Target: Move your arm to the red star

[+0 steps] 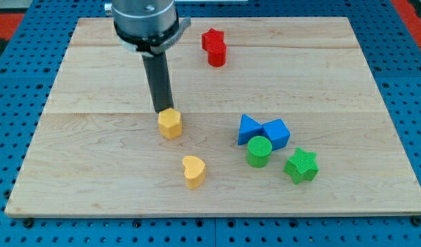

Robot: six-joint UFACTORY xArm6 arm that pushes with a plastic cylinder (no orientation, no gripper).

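Right now my tip (162, 110) sits left of the board's middle, touching or just behind the top edge of the yellow hexagonal block (170, 124). It is a bare rod with nothing to spread or pinch, and it holds nothing; it only rests against that yellow piece.

The red star (212, 38) lies near the board's top edge, a little right of centre, with a red cylinder-like block (217, 54) touching it on the side toward the view's bottom. Both red pieces are well apart from my tip, up and to the view's right. The stretch of wooden board (94, 75) between my tip and the red star carries no block.

A yellow heart (193, 171) lies toward the bottom edge, below the yellow hexagon and apart from it. Toward the bottom right corner four blocks cluster: a blue triangle (248, 128) touching a blue cube-like block (277, 132), a green cylinder (258, 151) just below those two, and a green star (302, 165) just beside the cylinder on the view's right.
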